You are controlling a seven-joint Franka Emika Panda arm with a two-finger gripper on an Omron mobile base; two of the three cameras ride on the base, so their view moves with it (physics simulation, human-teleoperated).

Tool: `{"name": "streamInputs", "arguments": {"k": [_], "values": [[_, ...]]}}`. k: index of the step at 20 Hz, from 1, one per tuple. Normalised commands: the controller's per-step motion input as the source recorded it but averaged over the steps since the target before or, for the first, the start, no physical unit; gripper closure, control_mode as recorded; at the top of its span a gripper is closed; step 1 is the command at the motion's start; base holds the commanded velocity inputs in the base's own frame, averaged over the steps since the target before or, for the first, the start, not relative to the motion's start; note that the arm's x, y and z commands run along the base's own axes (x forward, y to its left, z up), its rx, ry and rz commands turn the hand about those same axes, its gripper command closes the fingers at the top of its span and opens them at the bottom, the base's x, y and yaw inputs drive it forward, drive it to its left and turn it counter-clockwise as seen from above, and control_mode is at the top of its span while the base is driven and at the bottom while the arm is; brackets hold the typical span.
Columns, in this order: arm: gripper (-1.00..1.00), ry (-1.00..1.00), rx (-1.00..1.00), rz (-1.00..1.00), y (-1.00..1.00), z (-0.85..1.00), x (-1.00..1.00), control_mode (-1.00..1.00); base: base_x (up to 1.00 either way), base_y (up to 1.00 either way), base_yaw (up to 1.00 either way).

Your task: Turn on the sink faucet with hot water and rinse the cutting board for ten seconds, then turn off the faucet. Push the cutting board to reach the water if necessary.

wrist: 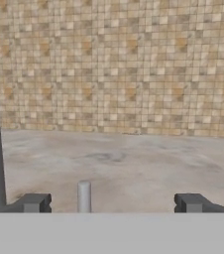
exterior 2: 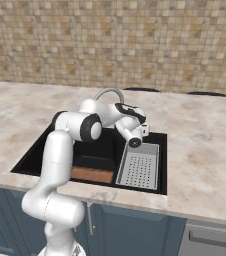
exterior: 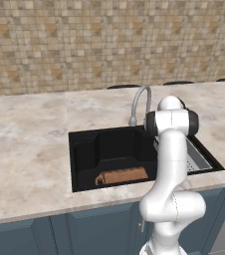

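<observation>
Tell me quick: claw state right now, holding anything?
Claw: open, jaws spread wide, holding nothing; a small grey upright lever stands between them, untouched, beside the sink faucet.

The cutting board (exterior: pixel 123 176) is partly hidden by the arm and the sink (exterior: pixel 84 149) front wall; both its ends are seen.

Wide-open pincer (wrist: pixel 112 203), small grey upright lever (wrist: pixel 84 196) between fingertips, marble counter (wrist: pixel 148 163), tiled wall (wrist: pixel 119 64)
</observation>
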Motion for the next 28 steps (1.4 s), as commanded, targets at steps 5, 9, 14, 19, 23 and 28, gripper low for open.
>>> {"name": "streamInputs", "arguments": {"k": [5, 9, 14, 19, 23, 28], "values": [[-1.00, 0.00, 0.00, 0.00, 0.00, 0.00, 0.04, -1.00, 0.00, 0.00, 0.00], [-1.00, 0.00, 0.00, 0.00, 0.00, 0.00, 0.02, -1.00, 0.00, 0.00, 0.00], [-1.00, 0.00, 0.00, 0.00, 0.00, 0.00, 0.05, -1.00, 0.00, 0.00, 0.00], [-1.00, 0.00, 0.00, 0.00, 0.00, 0.00, 0.03, -1.00, 0.00, 0.00, 0.00], [-1.00, 0.00, 0.00, 0.00, 0.00, 0.00, 0.00, -1.00, 0.00, 0.00, 0.00], [-1.00, 0.00, 0.00, 0.00, 0.00, 0.00, 0.00, -1.00, 0.00, 0.00, 0.00]]}}
